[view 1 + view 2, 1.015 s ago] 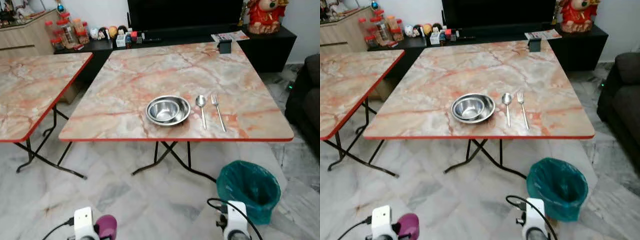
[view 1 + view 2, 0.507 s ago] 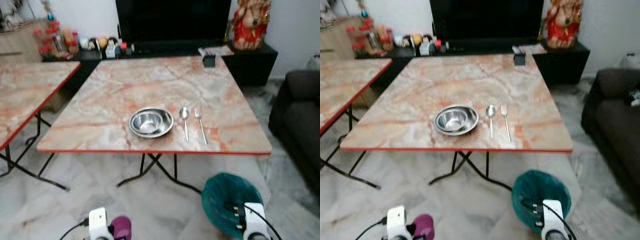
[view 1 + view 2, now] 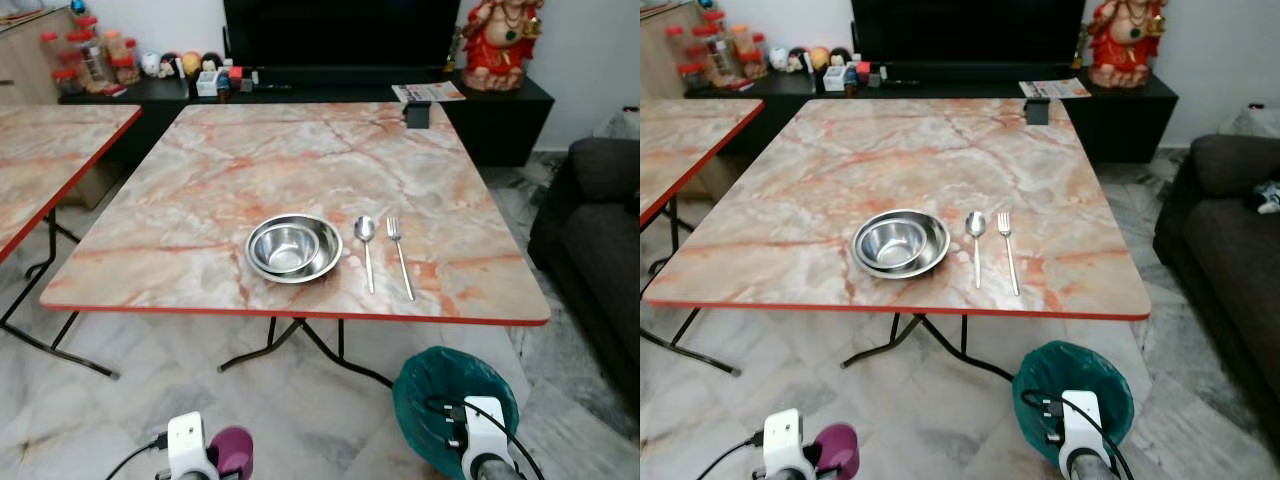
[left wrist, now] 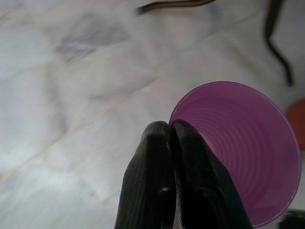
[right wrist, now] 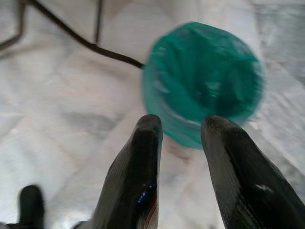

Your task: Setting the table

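Observation:
On the marble-patterned table (image 3: 200,190), near its front edge, sit nested steel bowls (image 3: 294,247). A spoon (image 3: 366,250) and a fork (image 3: 400,258) lie side by side just right of them. My left gripper (image 4: 170,128) hangs low over the floor, shut on the rim of a purple plastic cup (image 4: 243,148), one finger inside and one outside. That cup (image 3: 232,450) also peeks out beside the left wrist at the bottom of the head views. My right gripper (image 5: 181,121) is open and empty, held above the green bin.
A bin lined with a green bag (image 3: 450,395) stands on the floor before the table's right front corner. A dark sofa (image 3: 600,230) is at the right, a second marble table (image 3: 50,150) at the left. A black TV cabinet (image 3: 330,85) runs behind.
The camera has shifted, so the table sits more to the left and the sofa shows more. The bin now lies under my right wrist. Both grippers have moved a little.

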`<state>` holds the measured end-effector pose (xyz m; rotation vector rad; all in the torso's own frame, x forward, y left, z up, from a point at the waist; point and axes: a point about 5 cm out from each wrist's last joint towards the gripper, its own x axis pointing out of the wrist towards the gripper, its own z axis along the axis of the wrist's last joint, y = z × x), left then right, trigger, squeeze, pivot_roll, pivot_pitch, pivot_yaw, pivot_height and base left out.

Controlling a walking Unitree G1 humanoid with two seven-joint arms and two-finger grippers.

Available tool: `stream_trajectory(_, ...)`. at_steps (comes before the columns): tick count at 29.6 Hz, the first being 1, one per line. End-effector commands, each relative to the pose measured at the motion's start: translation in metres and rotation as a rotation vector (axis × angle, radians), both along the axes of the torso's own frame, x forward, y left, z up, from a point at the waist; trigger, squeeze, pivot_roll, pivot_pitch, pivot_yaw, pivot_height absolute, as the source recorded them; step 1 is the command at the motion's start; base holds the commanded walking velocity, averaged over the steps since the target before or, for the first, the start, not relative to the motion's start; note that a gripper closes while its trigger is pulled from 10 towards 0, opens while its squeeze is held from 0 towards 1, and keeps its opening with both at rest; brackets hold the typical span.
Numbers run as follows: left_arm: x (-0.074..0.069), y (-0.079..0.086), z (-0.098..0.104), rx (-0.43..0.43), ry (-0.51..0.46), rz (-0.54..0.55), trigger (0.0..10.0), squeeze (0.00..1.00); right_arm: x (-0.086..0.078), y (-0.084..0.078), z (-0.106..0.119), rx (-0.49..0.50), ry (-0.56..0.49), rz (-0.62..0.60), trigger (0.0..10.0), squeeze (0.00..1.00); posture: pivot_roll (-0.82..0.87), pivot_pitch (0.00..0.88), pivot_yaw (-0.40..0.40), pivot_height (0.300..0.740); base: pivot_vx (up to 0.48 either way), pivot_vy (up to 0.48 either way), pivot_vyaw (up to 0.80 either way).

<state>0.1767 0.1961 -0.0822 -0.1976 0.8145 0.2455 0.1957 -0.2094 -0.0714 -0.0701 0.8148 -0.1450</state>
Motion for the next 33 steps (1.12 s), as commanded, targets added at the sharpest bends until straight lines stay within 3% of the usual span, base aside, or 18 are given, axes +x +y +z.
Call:
stream_trajectory(1,-0.003,0.006,-0.001,0.012,0.011,0.014,10.0,0.00,-0.002,0.005,-0.002,0.035,0.006,-0.016,10.0,0.00,-0.04,0.001,0.022,0.740,0.000,0.000,0.00)
stream_trajectory(7,-0.005,0.011,-0.001,0.020,0.015,0.014,10.0,0.00,-0.005,0.012,-0.005,0.061,0.007,-0.012,10.0,0.00,-0.04,0.008,0.043,0.740,0.000,0.000,0.00)
stream_trajectory(25,-0.002,0.012,0.001,0.026,0.001,0.008,10.0,0.00,-0.006,0.013,-0.005,0.055,0.008,-0.014,10.0,0.00,-0.03,0.018,0.044,0.740,0.000,0.000,0.00)
stream_trajectory(29,-0.003,0.013,0.002,0.035,-0.026,0.040,10.0,0.00,-0.007,0.012,-0.006,0.048,0.026,-0.011,10.0,0.00,-0.03,0.018,0.044,0.740,0.000,0.000,0.00)
stream_trajectory(33,-0.013,0.028,0.004,0.102,-0.069,0.129,10.0,0.00,-0.006,0.015,-0.006,0.053,0.020,-0.009,10.0,0.00,-0.02,0.018,0.044,0.740,0.000,0.000,0.00)
